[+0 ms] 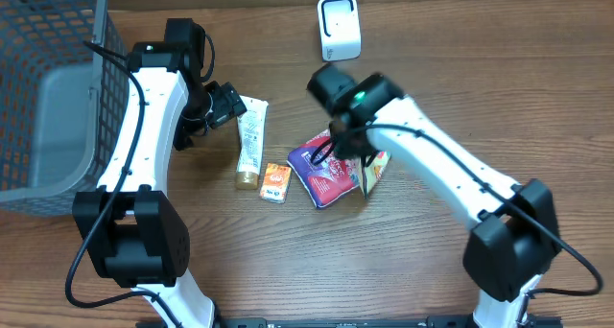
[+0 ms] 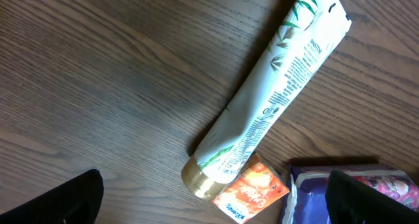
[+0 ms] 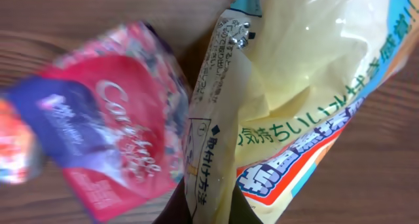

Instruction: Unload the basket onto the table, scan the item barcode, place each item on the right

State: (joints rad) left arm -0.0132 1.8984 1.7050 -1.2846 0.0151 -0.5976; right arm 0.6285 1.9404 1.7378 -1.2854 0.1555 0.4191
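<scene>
Right now, you are holding the left gripper [image 1: 228, 105] spread wide above the white tube [image 1: 250, 136]; the orange packet [image 1: 276, 182] and purple pouch [image 1: 324, 175] are lying beside it, and the right gripper [image 1: 347, 146] is pinching the yellow packet by its edge, holding it up above the table.

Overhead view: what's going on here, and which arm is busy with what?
The right gripper is shut on the edge of the yellow packet, which hangs in the air by the purple Carefree pack. The left gripper hangs open over the white Pantene tube, holding nothing. An orange packet lies by the tube's cap. The white scanner stands at the far side of the table, and no item has been brought to it yet.
</scene>
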